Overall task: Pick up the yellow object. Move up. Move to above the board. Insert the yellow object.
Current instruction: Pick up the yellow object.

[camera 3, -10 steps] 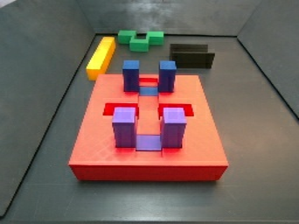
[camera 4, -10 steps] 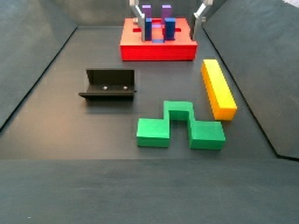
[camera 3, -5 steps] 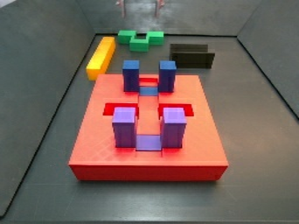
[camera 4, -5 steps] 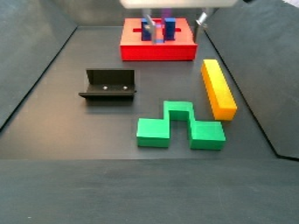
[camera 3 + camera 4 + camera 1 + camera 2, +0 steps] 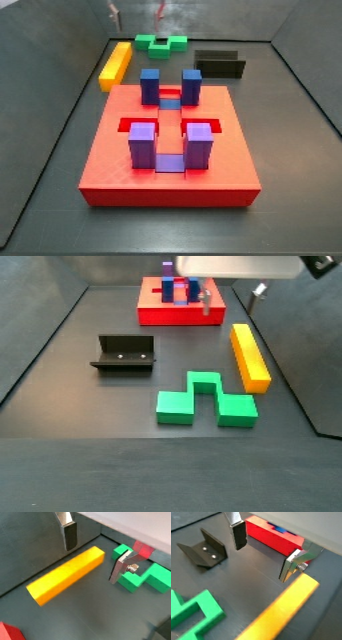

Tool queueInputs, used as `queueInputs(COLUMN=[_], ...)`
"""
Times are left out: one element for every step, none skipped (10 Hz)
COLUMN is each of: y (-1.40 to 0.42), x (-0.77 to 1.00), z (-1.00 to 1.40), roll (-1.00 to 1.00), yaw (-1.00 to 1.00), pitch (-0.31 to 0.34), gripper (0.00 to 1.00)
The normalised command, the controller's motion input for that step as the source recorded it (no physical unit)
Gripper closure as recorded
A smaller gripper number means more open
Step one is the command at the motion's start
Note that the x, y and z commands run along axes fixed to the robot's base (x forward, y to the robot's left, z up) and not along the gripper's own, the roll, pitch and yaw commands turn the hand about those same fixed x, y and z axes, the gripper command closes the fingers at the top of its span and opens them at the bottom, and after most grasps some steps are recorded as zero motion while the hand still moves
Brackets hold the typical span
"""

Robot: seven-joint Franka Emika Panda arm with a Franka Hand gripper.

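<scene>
One long yellow-orange rectangular bar point(image 5: 249, 355) lies along the dark floor's edge. One red platform with four posts point(image 5: 170, 150). My gripper point(image 5: 93, 553) hangs released, empty, above the bar.

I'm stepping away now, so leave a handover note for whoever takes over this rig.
End effector: open, holding nothing, up in the air above the floor near the yellow object.
Yellow object: flat on the floor, beside the green block, not gripped.
Board: in place, blue and purple posts upright.
Fixture: on the floor, apart from the rest.
Done: nothing picked up yet.
Left: grasp the yellow object, lift, carry above the board, insert.
</scene>
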Motion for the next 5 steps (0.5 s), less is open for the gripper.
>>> queueInputs(y=[0.03, 0.06, 0.09, 0.13, 0.21], x=[-0.21, -0.03, 0.00, 0.00, -0.16], z=[-0.13, -0.19, -0.22, -0.17, -0.13], roll=[0.00, 0.00, 0.00, 0.02, 0.07], yaw=[-0.29, -0.32, -0.31, -0.27, -0.12], pitch=[-0.096, -0.069, -0.051, -0.003, 0.000], gripper=[0.00, 0.00, 0.00, 0.00, 0.00])
